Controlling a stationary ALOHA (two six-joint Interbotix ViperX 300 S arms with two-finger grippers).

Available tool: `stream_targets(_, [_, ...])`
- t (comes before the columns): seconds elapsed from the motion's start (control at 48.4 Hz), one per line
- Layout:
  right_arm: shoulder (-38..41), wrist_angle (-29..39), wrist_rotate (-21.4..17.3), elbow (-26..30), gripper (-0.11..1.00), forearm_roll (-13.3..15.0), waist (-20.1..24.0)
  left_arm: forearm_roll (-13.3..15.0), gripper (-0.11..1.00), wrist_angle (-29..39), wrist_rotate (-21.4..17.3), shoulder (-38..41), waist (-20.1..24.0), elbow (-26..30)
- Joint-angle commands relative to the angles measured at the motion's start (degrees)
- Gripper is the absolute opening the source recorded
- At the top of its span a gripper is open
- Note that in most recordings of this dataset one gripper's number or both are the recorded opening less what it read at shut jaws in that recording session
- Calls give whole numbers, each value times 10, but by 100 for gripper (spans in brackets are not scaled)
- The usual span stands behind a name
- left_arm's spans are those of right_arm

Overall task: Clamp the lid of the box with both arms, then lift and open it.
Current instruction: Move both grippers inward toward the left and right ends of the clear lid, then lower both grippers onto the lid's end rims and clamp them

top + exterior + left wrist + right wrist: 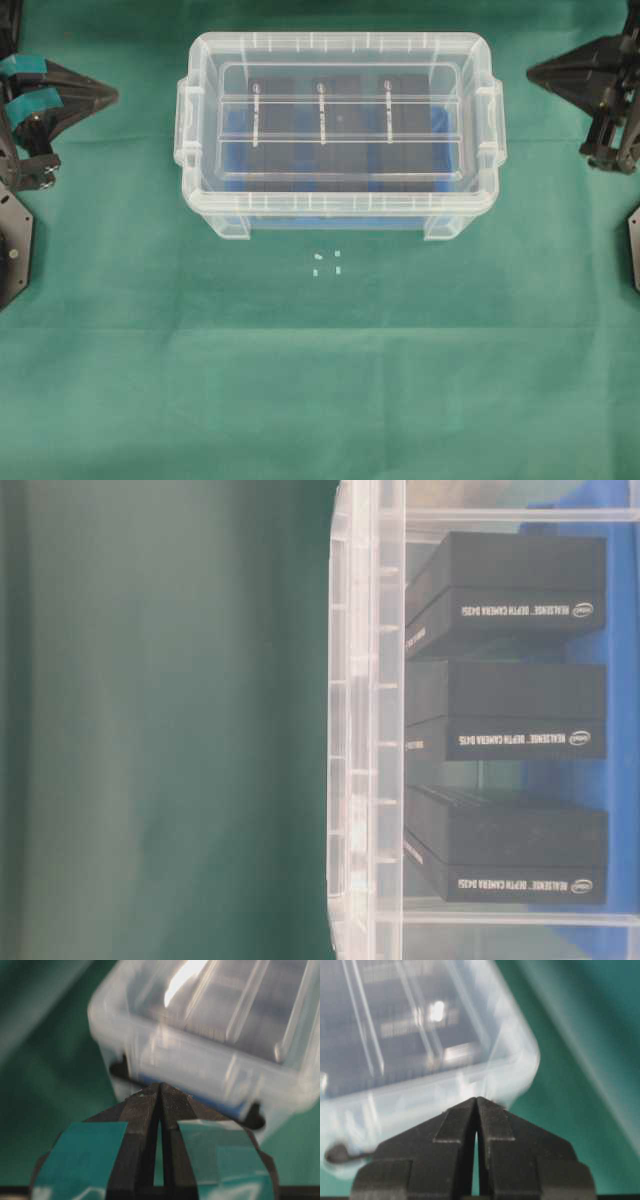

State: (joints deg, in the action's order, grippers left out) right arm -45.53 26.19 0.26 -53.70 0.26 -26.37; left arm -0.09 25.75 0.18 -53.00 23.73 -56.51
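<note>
The clear box (340, 205) stands on the green cloth with the lid (340, 60) closed on top; three black slabs and a blue base show through. The table-level view shows the box wall (365, 720) close up. My left gripper (112, 96), marked with teal tape, is shut and points at the box's left side from a gap away. In the left wrist view that gripper (160, 1086) has its tips together with the box (210, 1045) ahead. My right gripper (532, 71) is shut, off the box's right end. The right wrist view shows it (477, 1100) closed, box (420, 1040) beyond.
Several tiny white specks (327, 262) lie on the cloth just in front of the box. Green cloth (320, 380) covers the whole table. Black arm bases sit at the left edge (15, 240) and right edge (634, 245).
</note>
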Motion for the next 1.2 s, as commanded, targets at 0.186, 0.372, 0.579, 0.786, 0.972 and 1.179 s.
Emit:
stream_targets(0.186, [84, 174, -3, 62, 0, 6, -3, -1, 1, 163, 1, 83, 4, 85])
stream_targets(0.372, [142, 218, -3, 89, 0, 20, -3, -1, 1, 207, 0, 130, 4, 116])
stream_targets(0.579, [169, 221, 0, 105, 0, 32, -3, -1, 1, 210, -2, 143, 4, 121])
stream_targets(0.786, [168, 223, 21, 105, 0, 35, 12, -5, 1, 249, -24, 151, 0, 124])
stream_targets(0.972, [168, 228, 76, 104, 0, 61, 41, -5, 1, 270, -86, 156, -13, 127])
stream_targets(1.179, [168, 236, 95, 108, 0, 67, 44, -5, 1, 277, -127, 163, -18, 131])
